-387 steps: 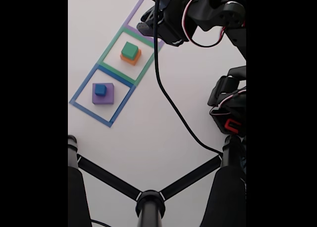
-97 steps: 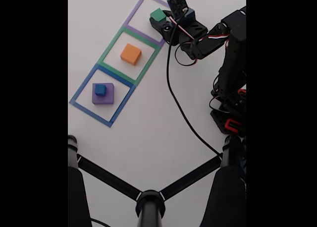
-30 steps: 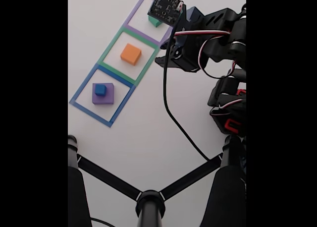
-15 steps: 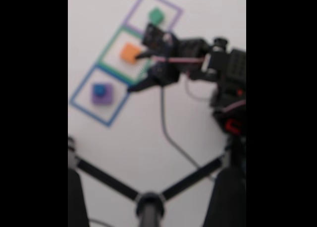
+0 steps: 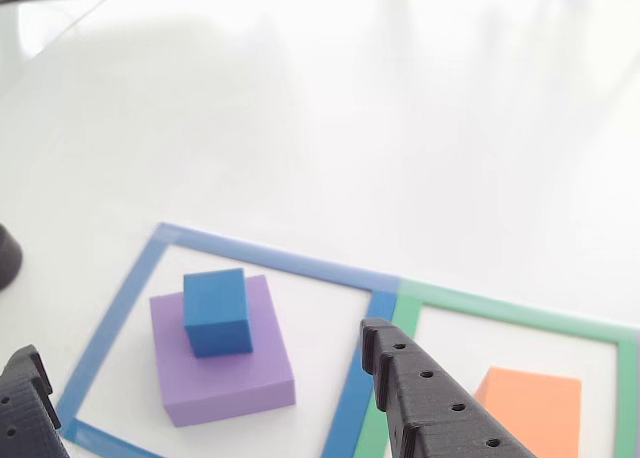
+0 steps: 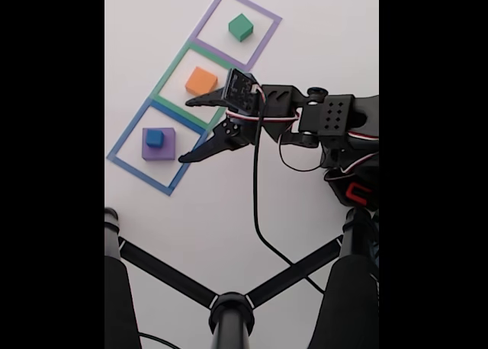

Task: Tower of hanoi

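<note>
End effector spread open and empty, right of blue cube atop purple block, orange block and green block each alone on white counter.

Blue cube on purple block; orange block; green block; black gripper; seemingly white table.

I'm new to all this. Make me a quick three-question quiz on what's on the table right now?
1. True or false: the green block sits on the orange block.
2. What rests on the purple block?
A) blue cube
B) orange block
C) nothing
3. Fill in: the pincer is ____, holding nothing.

Key:
1. False; each sits alone in its own taped square.
2. A, the blue cube.
3. Open.
</note>
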Tool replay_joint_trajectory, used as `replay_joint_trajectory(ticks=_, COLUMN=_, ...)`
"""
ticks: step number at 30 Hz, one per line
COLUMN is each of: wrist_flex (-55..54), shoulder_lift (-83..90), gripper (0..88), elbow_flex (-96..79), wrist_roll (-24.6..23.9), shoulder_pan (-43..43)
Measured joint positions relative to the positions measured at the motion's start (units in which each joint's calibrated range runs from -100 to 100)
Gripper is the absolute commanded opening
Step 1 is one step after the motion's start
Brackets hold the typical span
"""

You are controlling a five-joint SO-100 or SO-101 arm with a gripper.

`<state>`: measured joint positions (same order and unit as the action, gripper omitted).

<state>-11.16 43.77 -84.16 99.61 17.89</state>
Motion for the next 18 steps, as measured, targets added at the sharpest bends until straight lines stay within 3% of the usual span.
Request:
replay_joint_trajectory(ticks=8, wrist_flex=-16.4, shoulder_lift=-17.9, gripper=39.0, elbow_flex=0.8, wrist_roll=0.0, shoulder_pan=0.0)
replay_joint_trajectory(ticks=18, wrist_flex=-25.9, shoulder_lift=-35.2, gripper=38.7, elbow_flex=9.9, wrist_roll=0.4, shoulder_pan=0.8)
